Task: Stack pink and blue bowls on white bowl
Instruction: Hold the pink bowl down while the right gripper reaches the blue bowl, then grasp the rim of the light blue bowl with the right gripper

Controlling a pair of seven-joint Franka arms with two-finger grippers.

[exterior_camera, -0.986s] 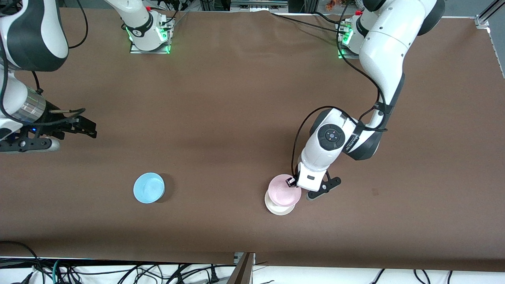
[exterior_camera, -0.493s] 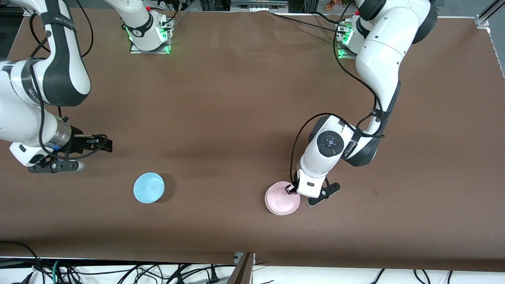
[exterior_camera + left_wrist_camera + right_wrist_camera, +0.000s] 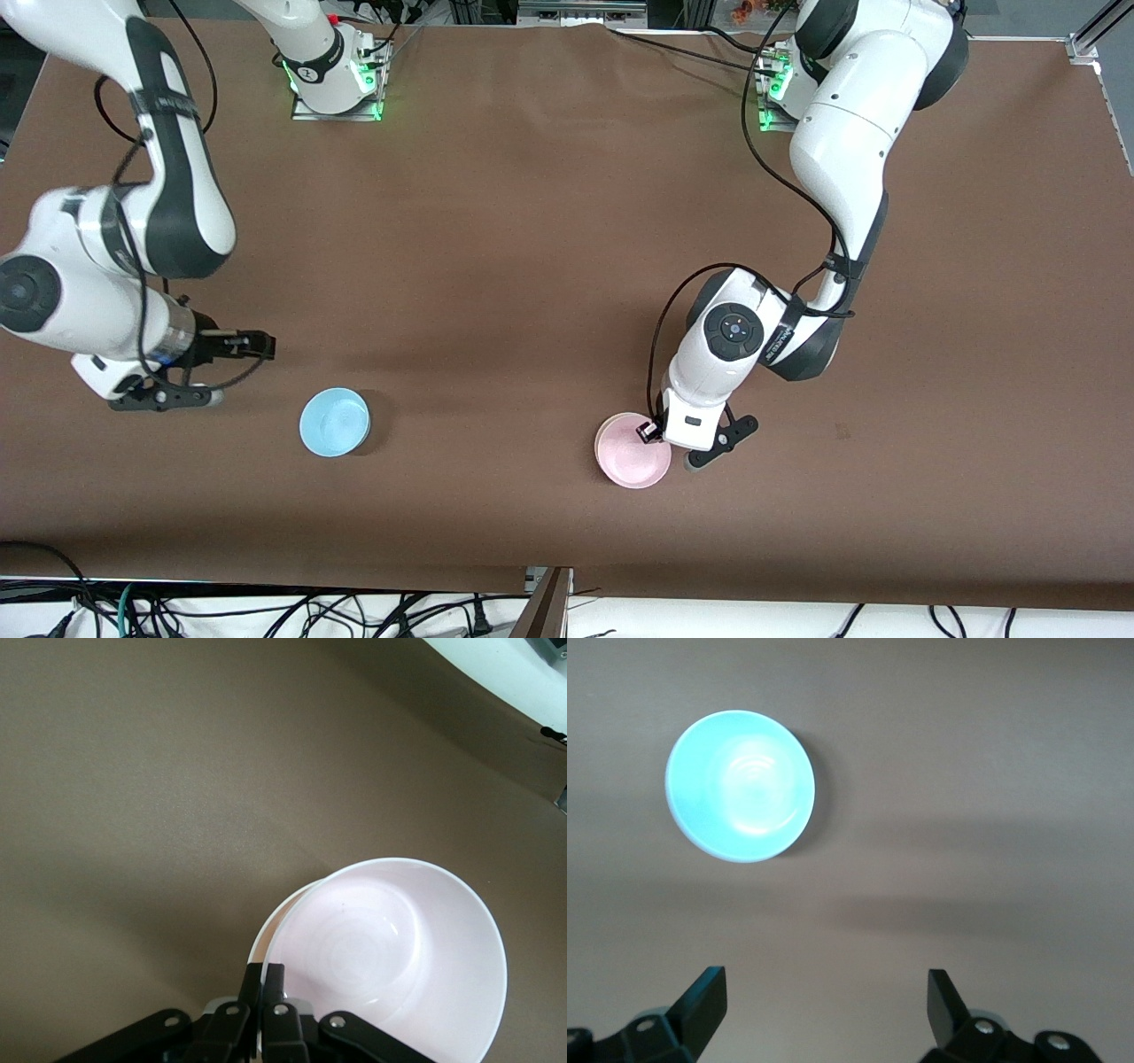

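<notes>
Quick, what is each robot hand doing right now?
Left gripper: closed on the pale pink plastic bowl's rim.
Right gripper: open, holding nothing.

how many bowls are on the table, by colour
pink bowl: 1, nested in the white one, left gripper shut on its rim
white bowl: 1, only an edge showing under the pink
blue bowl: 1, alone toward the right arm's end, right gripper open above the table beside it
total: 3 bowls

- Pale pink bowl, plain, over a thin white bowl rim.
- Light sky-blue bowl, unpatterned.
- Brown table cover, uniform.
- White-and-black robot arms; black left gripper and right gripper.
</notes>
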